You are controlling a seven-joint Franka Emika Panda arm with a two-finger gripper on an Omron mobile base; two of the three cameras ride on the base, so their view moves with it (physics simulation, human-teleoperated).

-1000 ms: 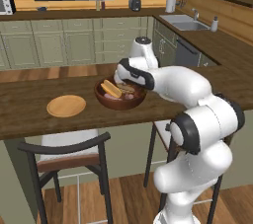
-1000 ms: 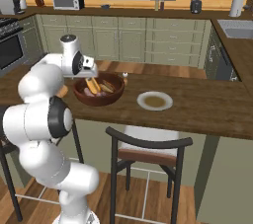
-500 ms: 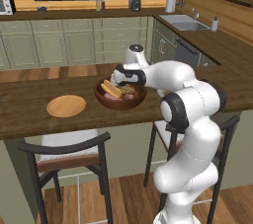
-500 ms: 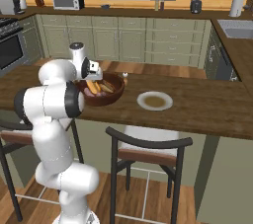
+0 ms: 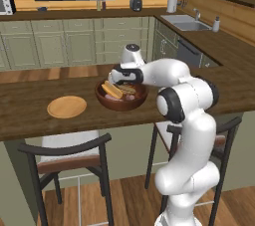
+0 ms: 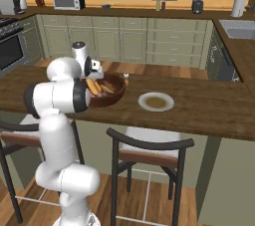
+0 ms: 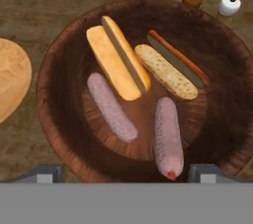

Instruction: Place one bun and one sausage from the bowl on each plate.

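**Open gripper above the full bowl**

Left of the bowl (image 5: pixel 121 95) lies the tan plate (image 5: pixel 66 106) on the counter (image 5: pixel 30 105). Inside the bowl are two buns (image 7: pixel 118 62) and two sausages (image 7: pixel 111 106). The gripper (image 5: pixel 112 76) hangs over the bowl, released, grasping nothing. Right of the bowl lies the grey-white plate (image 6: pixel 156 102).

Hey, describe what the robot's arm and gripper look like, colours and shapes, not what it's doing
The arm is glossy white, built of fat rounded segments with dark grey bands at the joints. A white cylindrical cap with a dark top sits near the wrist. The gripper is a mostly white block with two small dark fingers, squarish at the tips. No cables or markings show.
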